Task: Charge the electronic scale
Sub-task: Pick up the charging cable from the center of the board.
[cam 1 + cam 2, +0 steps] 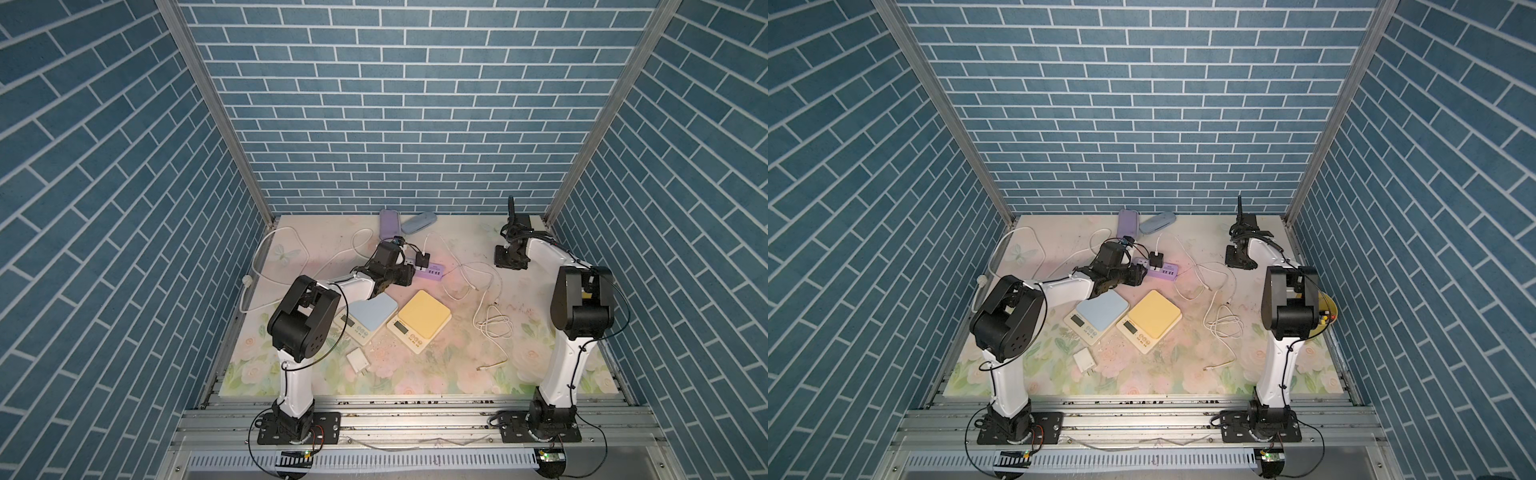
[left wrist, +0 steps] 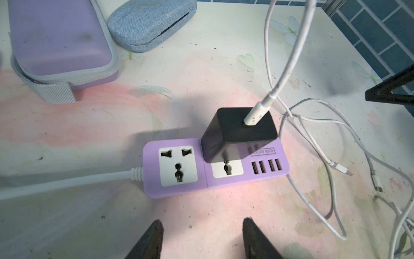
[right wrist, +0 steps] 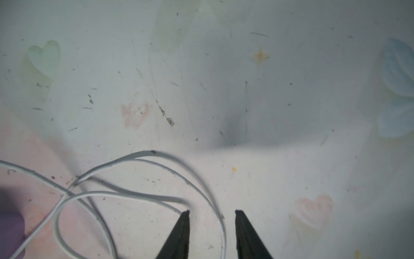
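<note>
Two electronic scales stand side by side at the front of the mat, one blue-topped (image 1: 371,311) and one yellow-topped (image 1: 424,318); nothing is plugged into either. Behind them lies a purple power strip (image 2: 215,167) with a black adapter (image 2: 239,132) in its socket. A white cable (image 2: 289,56) runs from the adapter, and its loose plugs (image 2: 342,169) lie on the mat. My left gripper (image 2: 202,220) hovers open just in front of the strip, holding nothing. My right gripper (image 3: 212,211) is open at the back right, with a loop of white cable (image 3: 145,154) lying on the mat below its fingers.
A purple case (image 1: 390,224) and a blue-grey case (image 1: 419,222) lie by the back wall. A white charger (image 1: 357,358) sits in front of the blue scale. A coiled white cable (image 1: 494,324) and a gold-tipped lead (image 1: 492,365) lie at the right.
</note>
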`<control>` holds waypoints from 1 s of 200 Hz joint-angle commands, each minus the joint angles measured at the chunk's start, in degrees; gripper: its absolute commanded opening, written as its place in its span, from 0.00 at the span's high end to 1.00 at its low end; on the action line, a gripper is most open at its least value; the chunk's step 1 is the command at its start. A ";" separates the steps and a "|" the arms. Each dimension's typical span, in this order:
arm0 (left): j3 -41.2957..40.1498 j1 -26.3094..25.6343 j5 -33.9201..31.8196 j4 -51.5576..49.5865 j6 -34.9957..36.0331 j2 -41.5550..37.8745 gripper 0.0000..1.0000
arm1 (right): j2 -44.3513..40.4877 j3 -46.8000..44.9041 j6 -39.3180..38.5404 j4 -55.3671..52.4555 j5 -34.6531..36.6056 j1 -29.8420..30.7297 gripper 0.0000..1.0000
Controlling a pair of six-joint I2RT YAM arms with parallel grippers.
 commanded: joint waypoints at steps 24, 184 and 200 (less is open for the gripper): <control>-1.70 1.03 0.20 0.15 0.85 -2.49 0.40 | 4.60 4.12 -15.64 -5.69 -3.60 1.09 0.63; -5.83 2.38 -1.01 -0.71 1.61 -9.56 0.40 | 8.84 14.54 -21.98 -15.78 7.29 1.16 1.00; -6.36 2.40 -1.02 -1.09 2.07 -11.39 0.39 | 3.40 13.06 -19.87 -14.08 9.95 1.21 1.00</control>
